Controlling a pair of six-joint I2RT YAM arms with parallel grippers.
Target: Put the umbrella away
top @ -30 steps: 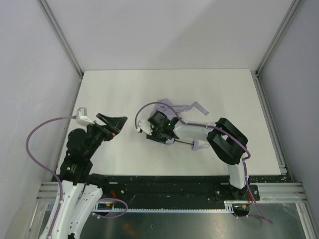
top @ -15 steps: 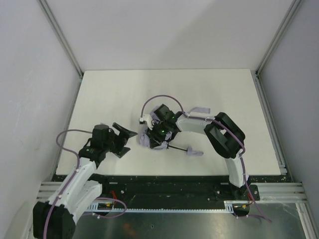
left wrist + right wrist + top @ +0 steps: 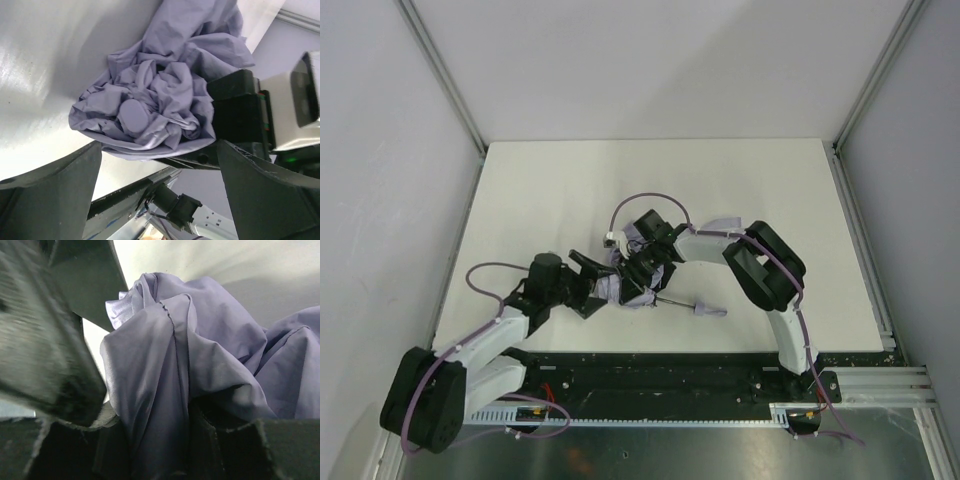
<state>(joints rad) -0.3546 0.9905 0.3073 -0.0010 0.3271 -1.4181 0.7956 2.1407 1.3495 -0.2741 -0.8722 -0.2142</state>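
The umbrella (image 3: 620, 288) lies at the middle front of the white table (image 3: 540, 190), its lavender-grey canopy crumpled into a bundle. Its thin black shaft (image 3: 675, 301) runs right to the pale handle (image 3: 709, 310). My right gripper (image 3: 644, 266) is shut on the bunched canopy (image 3: 165, 365), with cloth filling the gap between its fingers (image 3: 285, 450). My left gripper (image 3: 596, 280) stands wide open just left of the bundle. In the left wrist view the canopy (image 3: 165, 95) and its round tip cap (image 3: 134, 115) sit just beyond the spread fingers (image 3: 50, 200), untouched.
Grey walls with aluminium posts (image 3: 450, 90) enclose the table on three sides. A black rail (image 3: 660, 365) with the arm bases runs along the near edge. A lavender cable (image 3: 645, 202) loops over the right wrist.
My left arm has swung in from the table's left edge, and its opened gripper now faces the canopy. The right gripper has shifted the bundle slightly left and forward.
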